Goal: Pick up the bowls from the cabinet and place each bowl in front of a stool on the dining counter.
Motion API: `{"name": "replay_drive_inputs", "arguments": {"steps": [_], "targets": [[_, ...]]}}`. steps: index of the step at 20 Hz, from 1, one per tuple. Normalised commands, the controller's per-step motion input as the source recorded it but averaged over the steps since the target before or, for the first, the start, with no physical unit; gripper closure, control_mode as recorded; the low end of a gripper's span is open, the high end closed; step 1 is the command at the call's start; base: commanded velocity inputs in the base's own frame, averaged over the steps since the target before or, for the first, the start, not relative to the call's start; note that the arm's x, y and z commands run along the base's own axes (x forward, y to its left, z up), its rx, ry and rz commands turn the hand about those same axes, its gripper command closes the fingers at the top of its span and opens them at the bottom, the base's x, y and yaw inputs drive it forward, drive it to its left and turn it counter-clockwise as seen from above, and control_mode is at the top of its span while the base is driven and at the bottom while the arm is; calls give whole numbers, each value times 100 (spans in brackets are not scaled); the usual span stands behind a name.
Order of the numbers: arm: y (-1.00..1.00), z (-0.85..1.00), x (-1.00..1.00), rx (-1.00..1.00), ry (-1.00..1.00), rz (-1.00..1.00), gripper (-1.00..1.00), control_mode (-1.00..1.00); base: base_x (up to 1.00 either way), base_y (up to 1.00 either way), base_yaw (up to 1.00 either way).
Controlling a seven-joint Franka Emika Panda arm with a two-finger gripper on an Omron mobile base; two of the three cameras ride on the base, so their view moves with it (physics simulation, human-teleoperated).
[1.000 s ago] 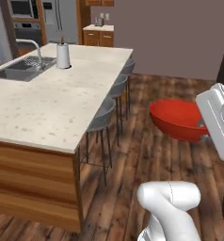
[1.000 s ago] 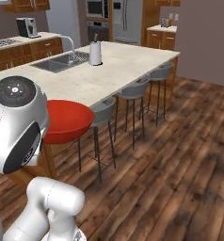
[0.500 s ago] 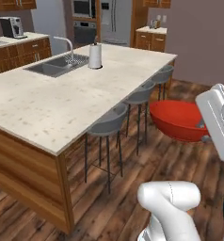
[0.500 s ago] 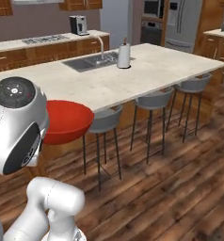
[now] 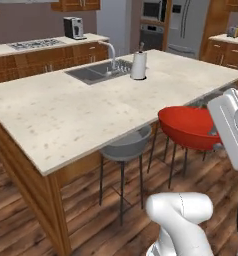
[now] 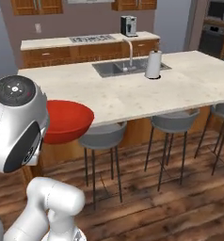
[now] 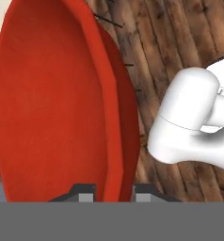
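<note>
One glossy red bowl (image 5: 187, 127) hanging in air beside dining counter tabletop (image 5: 86, 107), above grey stools (image 6: 103, 136) and wood floor. Gripper (image 7: 114, 190) pinching bowl rim between both fingertips. Paper towel roll (image 5: 138, 66) standing beside sink (image 5: 98, 71).

A glossy red bowl (image 6: 67, 120) hangs level beside the white arm at nine o'clock, above a grey stool (image 6: 102, 136) tucked under the speckled worktop (image 6: 132, 94).
</note>
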Motion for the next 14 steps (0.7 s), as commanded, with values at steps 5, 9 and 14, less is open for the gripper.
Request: {"name": "replay_drive_inputs", "arguments": {"steps": [5, 9, 14], "targets": [[0, 0, 0, 0, 0, 0, 100, 100, 47, -78, 56], [0, 0, 0, 0, 0, 0, 100, 100, 32, -48, 54], [0, 0, 0, 0, 0, 0, 100, 100, 35, -16, 43]]}}
